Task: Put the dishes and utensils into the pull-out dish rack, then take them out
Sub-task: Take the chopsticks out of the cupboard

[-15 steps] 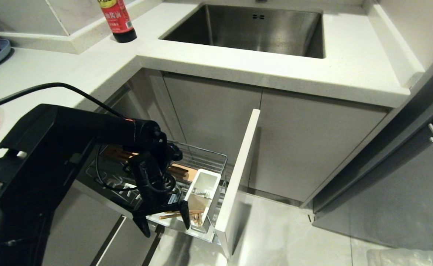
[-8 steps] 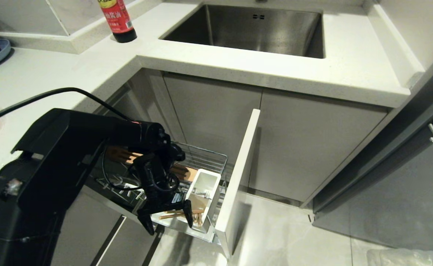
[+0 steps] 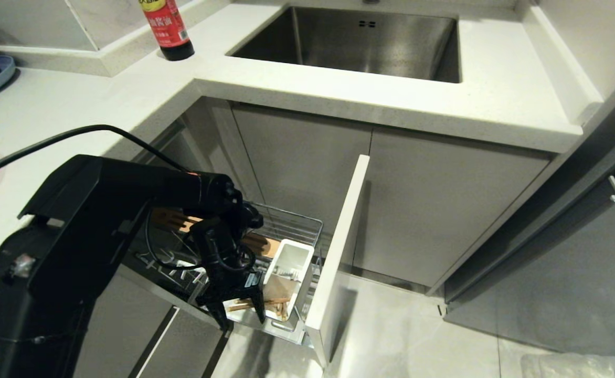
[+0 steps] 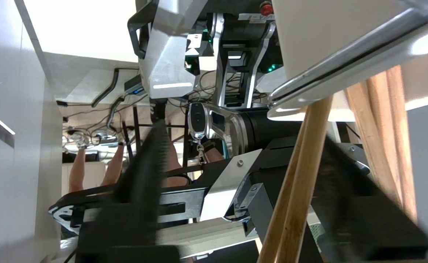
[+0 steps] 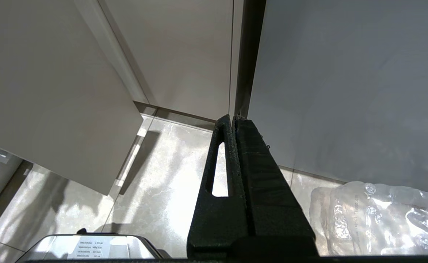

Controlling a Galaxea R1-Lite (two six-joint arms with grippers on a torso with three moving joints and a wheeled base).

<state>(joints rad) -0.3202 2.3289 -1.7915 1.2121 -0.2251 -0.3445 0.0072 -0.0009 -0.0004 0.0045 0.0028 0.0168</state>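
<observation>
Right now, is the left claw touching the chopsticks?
Cannot tell. In the left wrist view the chopsticks run inside the left claw: one finger stands clear of them, the other borders them but is blurred.

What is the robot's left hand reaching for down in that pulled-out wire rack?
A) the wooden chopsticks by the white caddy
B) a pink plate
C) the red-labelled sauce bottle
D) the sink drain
A: the left hand sits low in the pull-out dish rack, its fingers on either side of the wooden chopsticks lying beside the white caddy; the sauce bottle stands up on the counter.
</observation>
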